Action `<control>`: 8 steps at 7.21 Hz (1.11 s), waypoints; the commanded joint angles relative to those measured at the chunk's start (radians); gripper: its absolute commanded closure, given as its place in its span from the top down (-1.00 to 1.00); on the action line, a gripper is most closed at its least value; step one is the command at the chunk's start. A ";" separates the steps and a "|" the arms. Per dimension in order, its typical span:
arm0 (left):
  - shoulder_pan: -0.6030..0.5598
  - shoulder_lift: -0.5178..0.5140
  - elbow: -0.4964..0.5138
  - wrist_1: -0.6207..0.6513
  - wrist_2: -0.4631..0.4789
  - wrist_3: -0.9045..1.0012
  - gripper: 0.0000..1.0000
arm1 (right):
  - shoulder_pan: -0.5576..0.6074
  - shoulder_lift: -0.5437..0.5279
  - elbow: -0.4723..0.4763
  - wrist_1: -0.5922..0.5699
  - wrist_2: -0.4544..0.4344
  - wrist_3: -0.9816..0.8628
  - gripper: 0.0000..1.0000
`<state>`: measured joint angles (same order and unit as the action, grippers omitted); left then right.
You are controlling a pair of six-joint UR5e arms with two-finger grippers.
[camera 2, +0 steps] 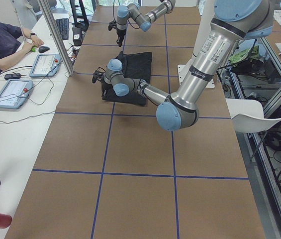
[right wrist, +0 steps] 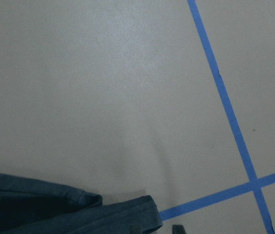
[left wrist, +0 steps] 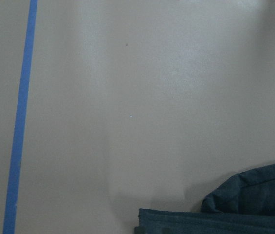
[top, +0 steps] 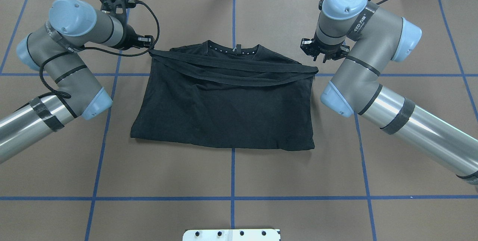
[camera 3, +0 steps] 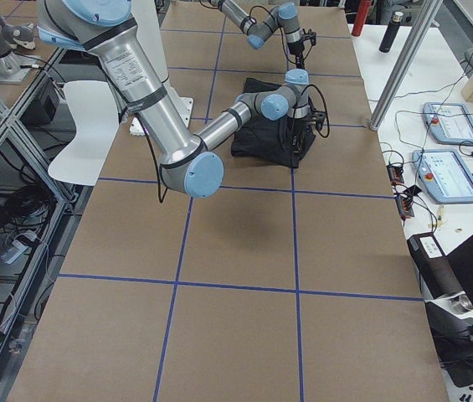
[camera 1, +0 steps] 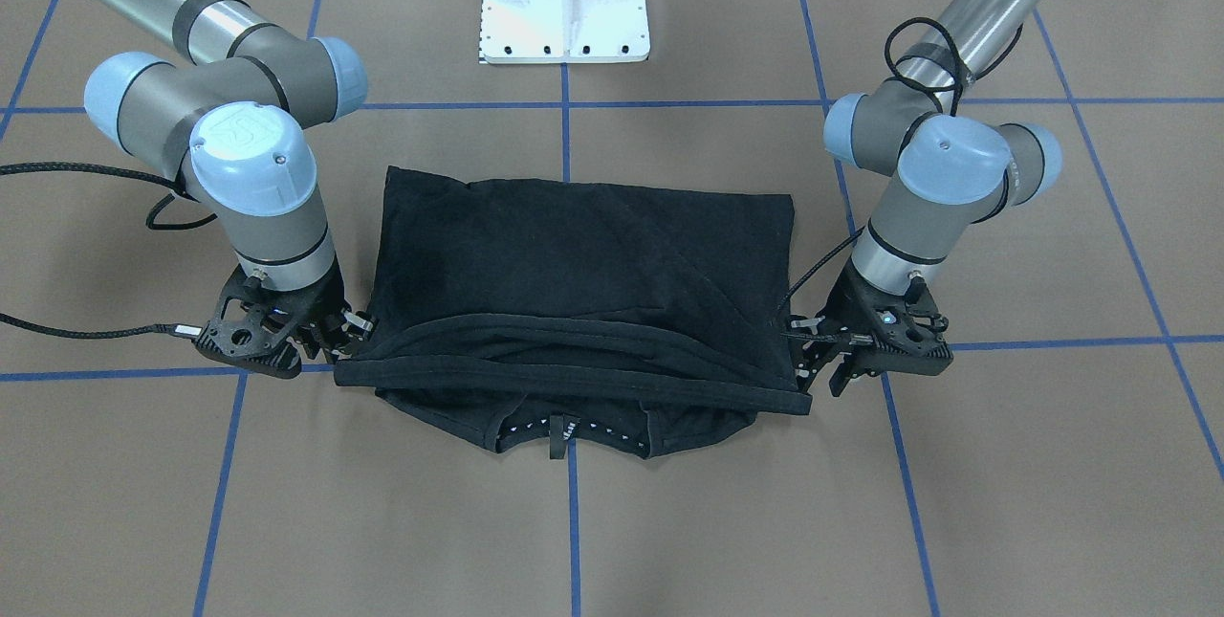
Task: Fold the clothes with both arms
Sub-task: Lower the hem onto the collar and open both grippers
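The black short-sleeved T-shirt (top: 224, 114) lies in the middle of the brown table (top: 231, 173), its hem (camera 1: 574, 378) doubled over to the far collar (top: 235, 48). The right black two-finger gripper (top: 322, 57) hangs with its jaws apart by one hem corner, and the left black two-finger gripper (top: 148, 42) is open too. Both should lift straight up, without dragging the cloth

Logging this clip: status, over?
T-shirt folded, hem up near collar. Right gripper open at one hem end; left gripper at other, also open. Nothing blocking.

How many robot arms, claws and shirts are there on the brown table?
Robot arms: 2, the left arm and the right arm.
Claws: 2, the left claw and the right claw.
T-shirts: 1, the black T-shirt.
Total: 5.
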<state>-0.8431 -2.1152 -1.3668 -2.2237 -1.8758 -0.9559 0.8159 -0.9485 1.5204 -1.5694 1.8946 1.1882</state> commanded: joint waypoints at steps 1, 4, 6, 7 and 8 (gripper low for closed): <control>-0.007 0.067 -0.087 0.002 -0.084 0.032 1.00 | 0.052 -0.012 0.021 -0.006 0.137 -0.106 0.99; 0.019 0.256 -0.322 -0.001 -0.173 0.010 1.00 | 0.048 -0.152 0.193 0.002 0.144 -0.147 0.99; 0.131 0.341 -0.350 -0.124 -0.160 -0.105 1.00 | 0.037 -0.164 0.221 0.002 0.144 -0.139 0.99; 0.209 0.372 -0.350 -0.192 -0.104 -0.206 1.00 | 0.034 -0.164 0.225 0.002 0.144 -0.137 0.99; 0.258 0.374 -0.347 -0.195 -0.050 -0.224 1.00 | 0.031 -0.164 0.228 0.003 0.144 -0.131 0.99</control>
<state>-0.6555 -1.7598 -1.7133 -2.3821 -1.9844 -1.1267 0.8511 -1.1110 1.7423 -1.5674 2.0386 1.0512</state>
